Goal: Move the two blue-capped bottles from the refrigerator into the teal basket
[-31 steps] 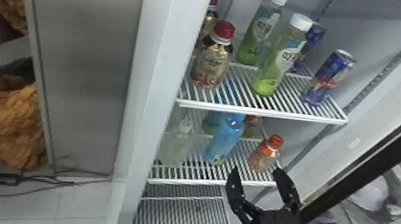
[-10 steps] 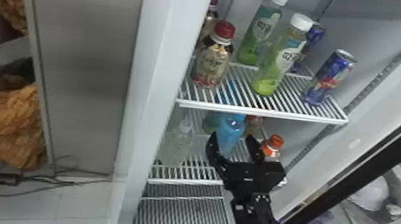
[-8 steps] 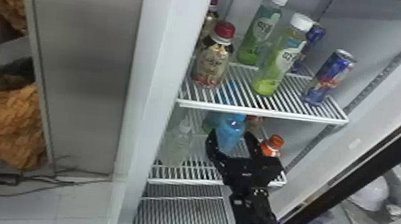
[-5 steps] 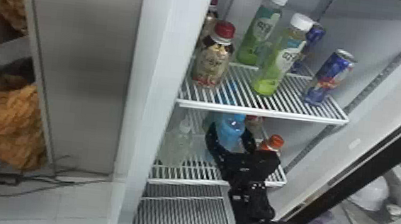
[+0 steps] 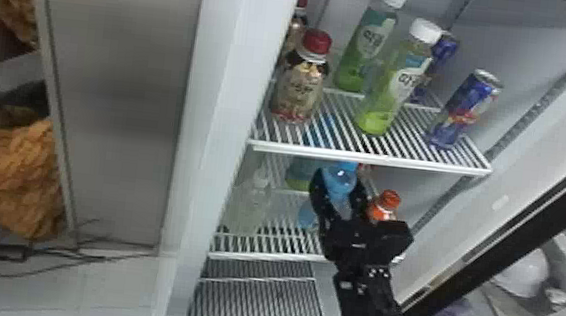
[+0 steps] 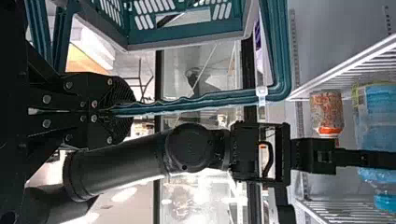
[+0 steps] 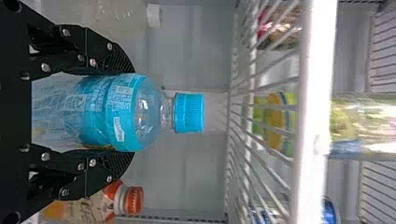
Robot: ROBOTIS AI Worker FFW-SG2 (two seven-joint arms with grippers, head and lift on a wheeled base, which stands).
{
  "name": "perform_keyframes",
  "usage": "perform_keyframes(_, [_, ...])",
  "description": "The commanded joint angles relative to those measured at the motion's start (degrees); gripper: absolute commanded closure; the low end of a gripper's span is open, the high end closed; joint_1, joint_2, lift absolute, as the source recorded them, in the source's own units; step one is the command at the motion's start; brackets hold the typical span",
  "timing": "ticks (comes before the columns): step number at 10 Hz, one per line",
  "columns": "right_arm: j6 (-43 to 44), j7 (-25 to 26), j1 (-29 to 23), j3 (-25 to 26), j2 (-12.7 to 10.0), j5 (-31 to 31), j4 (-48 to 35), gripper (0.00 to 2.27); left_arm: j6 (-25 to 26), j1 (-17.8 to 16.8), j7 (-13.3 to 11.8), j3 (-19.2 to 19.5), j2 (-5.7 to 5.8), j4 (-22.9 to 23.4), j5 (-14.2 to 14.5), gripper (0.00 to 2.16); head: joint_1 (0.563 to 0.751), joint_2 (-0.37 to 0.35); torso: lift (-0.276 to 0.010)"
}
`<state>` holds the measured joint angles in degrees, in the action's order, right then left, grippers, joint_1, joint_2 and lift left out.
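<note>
**Blue-capped bottle (image 7: 116, 112) clasped at the middle shelf (image 5: 266, 257)**

Near the centre of the head view, the bottle is clasped by the right gripper (image 7: 133, 112), a finger on each side of its body. The cap (image 7: 190, 113) is left free; a body grasp is probably chosen so that the bottle can be drawn out upright beneath the upper shelf (image 5: 372, 158). Just beside it stands an orange-capped bottle (image 5: 386, 205), which could be knocked.

The teal basket (image 6: 187, 36) is clamped by a bar in the left gripper (image 6: 123, 110), presumably to be kept steady for loading. Whether that bar is rim or handle cannot be told, and the basket is cut off by the left wrist view's edge.

Behind the clasped bottle, a second bottle (image 5: 299, 174), likely the other one wanted, is partly covered by shelf bars. Whether the clasped bottle is lifted cannot be told.
</note>
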<state>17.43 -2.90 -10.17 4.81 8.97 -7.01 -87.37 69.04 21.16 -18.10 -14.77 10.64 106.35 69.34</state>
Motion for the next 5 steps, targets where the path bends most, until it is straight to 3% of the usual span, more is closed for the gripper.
perform_keyframes(1, [0.0,0.0,-2.2,0.7,-0.1,-0.2,-3.7,0.66,-0.1,0.1,0.0,0.1,-0.01,0.0,0.0,1.14,0.695,-0.35,-0.138])
perform_keyframes(5, [-2.0,-0.1,-10.6,2.2,-0.8,-1.2,-13.0,0.66,-0.3,0.2,0.0,0.4,-0.18,0.0,0.0,1.14,0.695,-0.35,-0.138])
